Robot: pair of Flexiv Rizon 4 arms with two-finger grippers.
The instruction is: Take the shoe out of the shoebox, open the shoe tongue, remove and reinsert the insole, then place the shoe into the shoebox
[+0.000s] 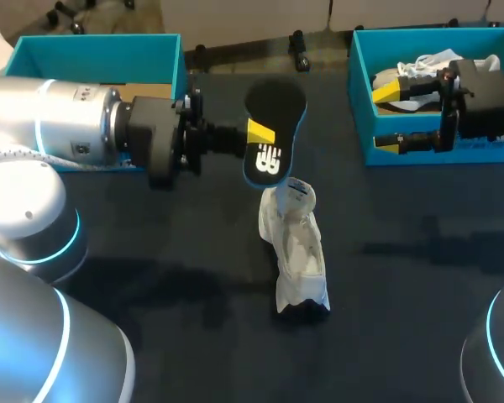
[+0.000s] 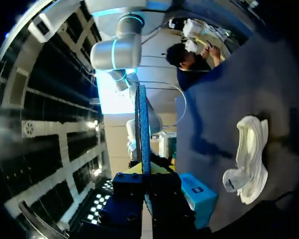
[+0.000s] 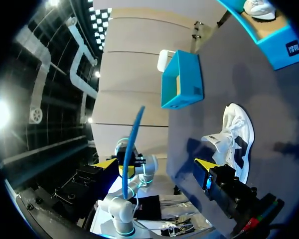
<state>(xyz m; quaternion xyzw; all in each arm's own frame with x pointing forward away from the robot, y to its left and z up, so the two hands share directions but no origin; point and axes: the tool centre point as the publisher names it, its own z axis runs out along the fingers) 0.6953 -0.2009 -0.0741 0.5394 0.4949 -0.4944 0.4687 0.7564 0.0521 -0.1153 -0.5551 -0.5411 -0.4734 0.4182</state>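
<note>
1. The left arm is reaching in from the left, and its tool [image 1: 259, 137] is clamping the insole [image 1: 277, 105] between both yellow-tipped fingers.
2. The insole is hanging in the air over the far middle of the table [image 1: 151, 277], out of the shoe. Its dark top side is facing the head camera.
3. In the left wrist view the insole [image 2: 142, 129] is standing edge-on, rising straight out from between the fingers of the left tool [image 2: 144, 172].
4. The white shoe [image 1: 298, 252] is lying on the table in the middle, one end pointing far and the other near. It is sitting outside both boxes and just near of the held insole. No tool is touching it.
5. In the left wrist view the shoe [image 2: 249, 154] is resting on the dark table, off to one side of the insole.
6. The right arm is coming in from the right, and its tool [image 1: 386, 116] is hovering over the right shoebox [image 1: 361, 96] at the far right. Its fingers are spread wide and are gripping nothing.
7. In the right wrist view the right tool [image 3: 157, 164] is showing two yellow tips well apart, with the shoe [image 3: 234, 139] lying ahead on the table.
8. Another white shoe [image 1: 437, 60] is sitting inside the right shoebox.
9. The left shoebox [image 1: 92, 42] is standing at the far left, behind the left arm.
</note>
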